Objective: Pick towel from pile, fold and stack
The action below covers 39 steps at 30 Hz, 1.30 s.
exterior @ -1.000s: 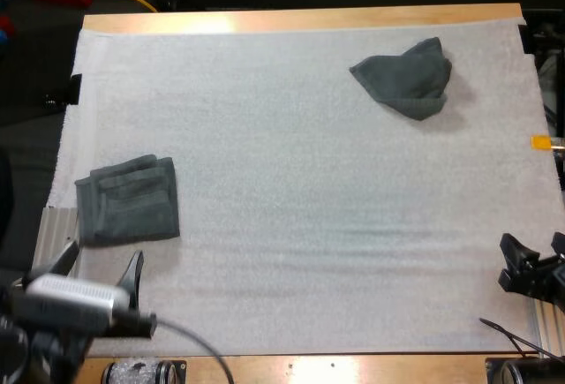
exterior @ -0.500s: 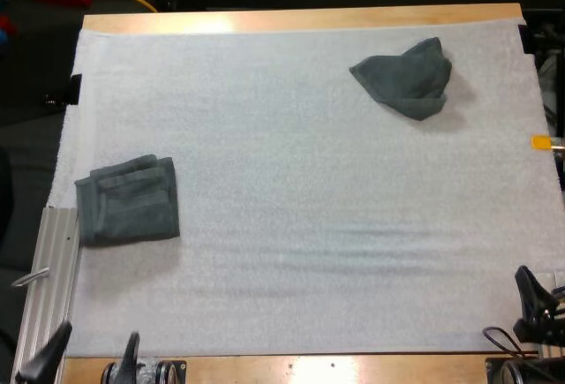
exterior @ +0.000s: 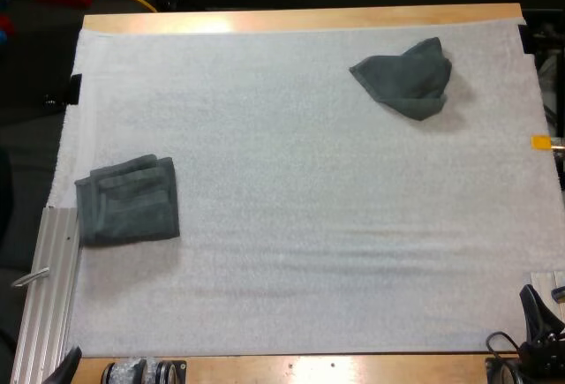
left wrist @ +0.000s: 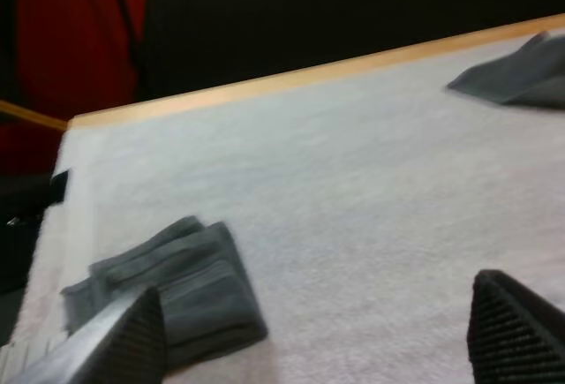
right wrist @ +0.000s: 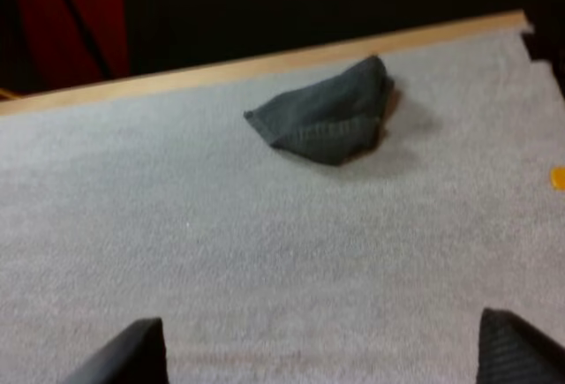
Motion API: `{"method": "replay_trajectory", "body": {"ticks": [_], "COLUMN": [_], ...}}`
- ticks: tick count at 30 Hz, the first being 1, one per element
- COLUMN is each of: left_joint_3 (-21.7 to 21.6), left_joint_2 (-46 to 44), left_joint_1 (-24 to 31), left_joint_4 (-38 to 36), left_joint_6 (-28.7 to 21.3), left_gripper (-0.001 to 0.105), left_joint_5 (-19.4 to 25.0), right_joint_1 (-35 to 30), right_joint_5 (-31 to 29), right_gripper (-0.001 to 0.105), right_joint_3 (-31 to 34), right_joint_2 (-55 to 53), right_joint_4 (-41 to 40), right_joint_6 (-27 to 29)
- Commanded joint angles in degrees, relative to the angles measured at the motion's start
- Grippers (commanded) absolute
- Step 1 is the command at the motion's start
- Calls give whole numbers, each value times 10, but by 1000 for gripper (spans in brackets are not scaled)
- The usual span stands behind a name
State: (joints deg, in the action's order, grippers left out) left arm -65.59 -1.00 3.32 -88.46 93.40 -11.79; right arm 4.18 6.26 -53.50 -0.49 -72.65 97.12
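Observation:
A folded dark grey-green towel stack (exterior: pixel 128 200) lies flat at the mat's left side. A crumpled towel (exterior: pixel 404 78) of the same colour sits at the far right. My left gripper (left wrist: pixel 318 340) is open, with the folded stack (left wrist: pixel 177 291) just beyond one of its fingers and the crumpled towel (left wrist: pixel 521 79) far off. My right gripper (right wrist: pixel 322 353) is open too, high over bare mat, and the crumpled towel (right wrist: pixel 327 119) lies well ahead of it. Both grippers sit at the table's near edge and hold nothing.
A ribbed metal rail (exterior: pixel 51 287) runs along the mat's near left edge, below the folded stack. The white mat (exterior: pixel 309 207) stretches wide between the two towels. The wooden table edge (exterior: pixel 300 18) borders the far side.
Both arms have drawn back toward the near edge, so only their fingertips remain in the high view. Neither towel has moved.

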Motion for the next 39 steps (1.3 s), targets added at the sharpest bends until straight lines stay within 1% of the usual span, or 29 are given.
{"method": "replay_trajectory", "body": {"ticks": [1,4,7,10,14,18,19,24,27,28,31,33,34,36,39], "left_joint_3": [-1,3,9,24,55,102,108,178,219,225,266,295,302,333,353], "left_joint_2": [-81,-81,-80,-80,-80,-80,-79,-78,-78,-78,-77,-77,-77,-77,-76], "left_joint_1": [0,0,0,0,0,0,0,0,0,0,0,0,0,0,0], "left_joint_4": [-13,-12,5,32,77,143,151,212,229,231,233,237,239,257,286], "left_joint_6": [1,-8,-14,-14,-14,-14,-14,-14,-14,-15,-16,-16,-16,-16,-15], "left_gripper": [69,69,69,69,69,69,69,69,69,69,69,69,69,69,69], "left_joint_5": [-8,-8,-8,-8,-8,-8,-8,-8,-8,-8,-6,-4,-4,-4,-5], "right_joint_1": [-2,-2,-2,-2,-2,-2,-2,-2,-2,-2,-2,-2,-2,-2,-2], "right_joint_5": [-2,-2,-2,-2,-2,-2,-2,-2,-2,-2,-2,-8,-11,-21,-27], "right_gripper": [69,69,69,69,69,69,69,69,69,69,69,69,69,69,69], "right_joint_3": [-6,-5,-3,5,25,55,59,106,130,134,158,177,182,198,218], "right_joint_2": [-26,-26,-26,-26,-26,-26,-26,-26,-25,-25,-25,-25,-25,-25,-25], "right_joint_4": [-1,5,31,69,117,143,145,155,155,155,155,155,155,155,153], "right_joint_6": [4,4,5,5,7,8,8,8,8,8,8,8,8,8,8]}}
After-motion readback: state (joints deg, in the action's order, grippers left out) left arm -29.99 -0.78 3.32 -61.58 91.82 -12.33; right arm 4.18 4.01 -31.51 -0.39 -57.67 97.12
